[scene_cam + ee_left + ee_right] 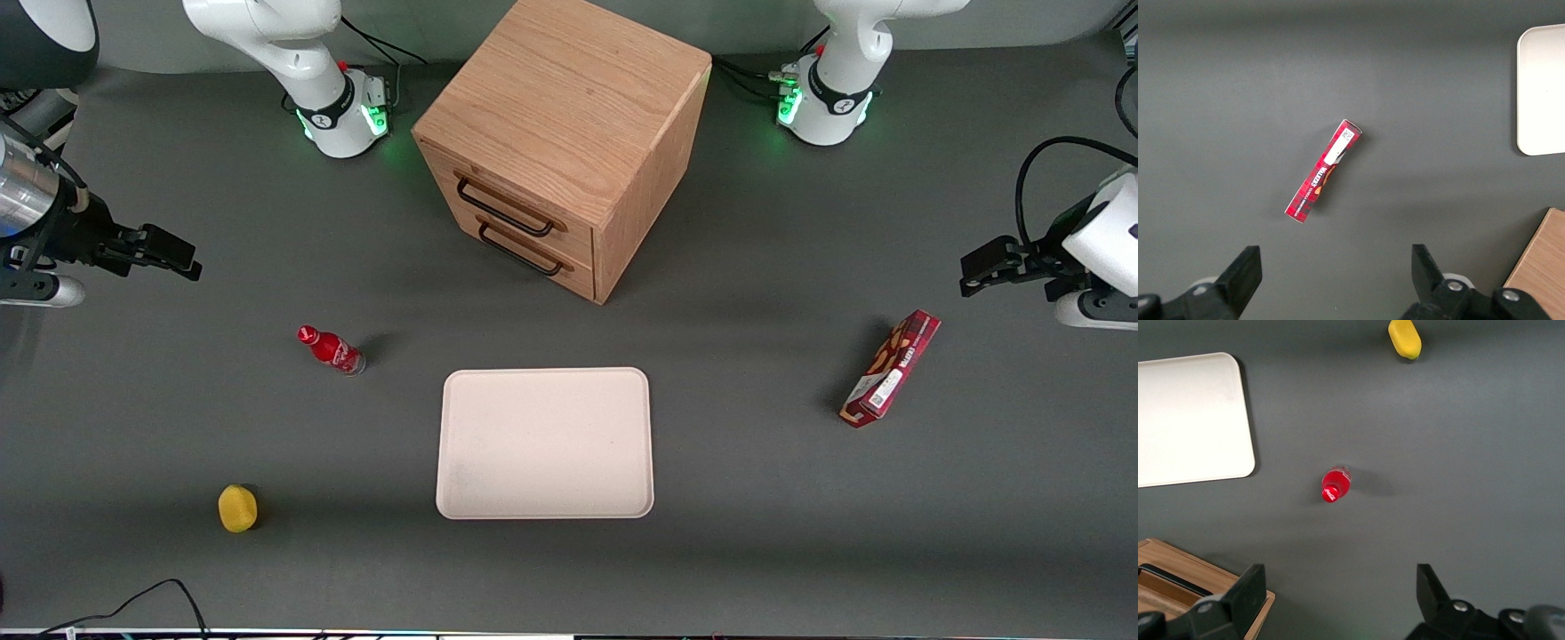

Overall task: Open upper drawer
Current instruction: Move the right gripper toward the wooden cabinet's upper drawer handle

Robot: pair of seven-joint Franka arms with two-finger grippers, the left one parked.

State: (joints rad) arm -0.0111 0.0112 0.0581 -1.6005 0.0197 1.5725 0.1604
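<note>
Centrally, in the upper middle of the front view, the oak cabinet (569,133) stands on the grey desk (800,533), and its upper drawer (516,209) sits flush and closed above the matching lower drawer (533,253), each with a black bar handle; what either drawer holds cannot be seen. Nearer the front camera than the cabinet lies a pale tray (544,443) with a bare surface. At the middle left edge of that view the end effector (173,258) hangs above the desk toward the working arm's end, well apart from the drawers, its fingers (1248,590) spread wide with nothing between them. The right wrist view shows a small red bottle (1335,484) from above, cap toward the lens, a yellow lemon-like fruit (1405,338), and a corner of the cabinet with a handle. Only the front and left wrist views show the red snack box (1323,171), lying toward the parked arm's end.
</note>
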